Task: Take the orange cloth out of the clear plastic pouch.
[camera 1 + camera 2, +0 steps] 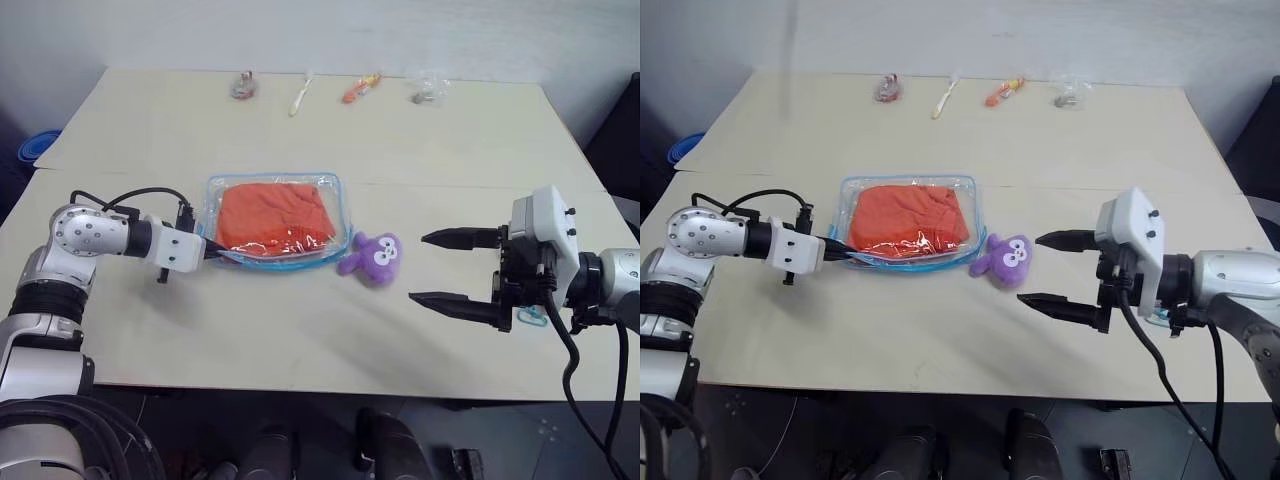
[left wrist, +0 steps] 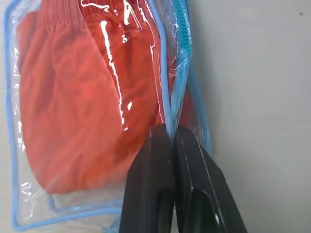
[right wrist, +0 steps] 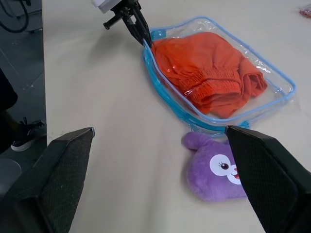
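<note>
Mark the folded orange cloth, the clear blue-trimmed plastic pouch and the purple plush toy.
folded orange cloth (image 1: 272,212), left eye view, its middle.
clear blue-trimmed plastic pouch (image 1: 338,188), left eye view, far right rim.
purple plush toy (image 3: 216,172), right wrist view, its face.

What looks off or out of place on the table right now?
Nothing spilled or damaged. The folded orange cloth lies inside the clear blue-trimmed plastic pouch, flat on the beige table. The left pincer is shut on the pouch's edge; the purple plush toy lies face up nearby.

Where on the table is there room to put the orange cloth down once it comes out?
The near strip of the table, in front of the clear plastic pouch and purple plush, is bare. So is the wide band between the pouch and the trinkets along the far edge. It's crowded right beside the pouch, where the plush lies.
</note>
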`<state>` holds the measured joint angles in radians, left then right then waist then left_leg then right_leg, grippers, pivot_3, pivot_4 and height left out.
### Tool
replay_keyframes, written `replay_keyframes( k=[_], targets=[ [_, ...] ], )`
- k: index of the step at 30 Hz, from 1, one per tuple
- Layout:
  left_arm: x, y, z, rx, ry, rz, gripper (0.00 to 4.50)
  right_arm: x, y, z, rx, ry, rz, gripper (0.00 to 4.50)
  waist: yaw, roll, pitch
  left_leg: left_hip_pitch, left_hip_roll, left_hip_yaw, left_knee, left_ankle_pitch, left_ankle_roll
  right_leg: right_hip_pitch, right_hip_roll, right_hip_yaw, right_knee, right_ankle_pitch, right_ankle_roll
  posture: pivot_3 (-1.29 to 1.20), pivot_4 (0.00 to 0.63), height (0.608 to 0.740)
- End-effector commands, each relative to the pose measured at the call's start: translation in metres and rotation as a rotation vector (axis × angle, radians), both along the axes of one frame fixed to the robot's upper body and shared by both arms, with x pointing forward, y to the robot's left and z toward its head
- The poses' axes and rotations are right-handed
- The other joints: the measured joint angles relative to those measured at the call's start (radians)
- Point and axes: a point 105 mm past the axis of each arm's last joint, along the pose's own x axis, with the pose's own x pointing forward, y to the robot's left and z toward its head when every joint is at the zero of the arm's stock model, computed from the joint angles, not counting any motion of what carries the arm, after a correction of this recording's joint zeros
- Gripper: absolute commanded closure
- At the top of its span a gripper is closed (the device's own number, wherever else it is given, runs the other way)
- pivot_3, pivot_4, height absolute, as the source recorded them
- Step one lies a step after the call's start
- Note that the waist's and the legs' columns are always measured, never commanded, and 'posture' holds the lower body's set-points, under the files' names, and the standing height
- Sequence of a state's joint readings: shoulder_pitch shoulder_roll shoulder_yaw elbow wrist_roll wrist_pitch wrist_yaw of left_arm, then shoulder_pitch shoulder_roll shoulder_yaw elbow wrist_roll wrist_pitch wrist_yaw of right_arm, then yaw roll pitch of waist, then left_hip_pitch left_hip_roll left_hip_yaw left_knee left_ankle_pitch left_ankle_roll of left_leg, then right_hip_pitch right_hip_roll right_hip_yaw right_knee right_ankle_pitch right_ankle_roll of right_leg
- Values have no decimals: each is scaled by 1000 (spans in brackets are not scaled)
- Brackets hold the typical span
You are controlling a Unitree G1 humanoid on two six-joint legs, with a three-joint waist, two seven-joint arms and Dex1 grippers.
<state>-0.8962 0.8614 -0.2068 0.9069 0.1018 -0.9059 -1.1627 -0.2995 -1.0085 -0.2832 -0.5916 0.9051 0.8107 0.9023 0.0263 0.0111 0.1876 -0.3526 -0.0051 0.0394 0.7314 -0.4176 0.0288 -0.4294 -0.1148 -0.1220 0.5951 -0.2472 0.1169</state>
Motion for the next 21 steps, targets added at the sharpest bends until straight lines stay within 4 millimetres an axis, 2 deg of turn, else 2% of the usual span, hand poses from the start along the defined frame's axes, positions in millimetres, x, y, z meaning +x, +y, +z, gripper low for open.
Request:
replay_keyframes(
  k=[1, 5, 13, 16, 21],
  targets=[
    [1, -4, 9, 20, -42, -51, 4479, -2, 1, 8, -3, -35, 16, 0, 0, 0, 0, 0, 0, 0, 0, 0, 0, 0, 0, 0, 0, 0, 0, 0, 150, 740],
    [7, -4, 13, -5, -53, -29, 4479, 0, 2, 9, -3, -38, 20, 0, -1, 0, 0, 0, 0, 0, 0, 0, 0, 0, 0, 0, 0, 0, 0, 0, 150, 740],
    [10, 13, 7, 20, -34, 58, 4479, -1, 4, 6, -5, -34, 20, 0, -3, 0, 0, 0, 0, 0, 0, 0, 0, 0, 0, 0, 0, 0, 0, 0, 150, 740],
    [11, 16, 7, 5, -26, 82, 3805, 0, 4, 4, -6, -33, 19, 0, -3, 0, 0, 0, 0, 0, 0, 0, 0, 0, 0, 0, 0, 0, 0, 0, 150, 740],
    [12, 16, 13, -30, -31, 93, 2280, 3, 4, 2, -10, -34, 16, 0, -2, 0, 0, 0, 0, 0, 0, 0, 0, 0, 0, 0, 0, 0, 0, 0, 150, 740]
  ],
)
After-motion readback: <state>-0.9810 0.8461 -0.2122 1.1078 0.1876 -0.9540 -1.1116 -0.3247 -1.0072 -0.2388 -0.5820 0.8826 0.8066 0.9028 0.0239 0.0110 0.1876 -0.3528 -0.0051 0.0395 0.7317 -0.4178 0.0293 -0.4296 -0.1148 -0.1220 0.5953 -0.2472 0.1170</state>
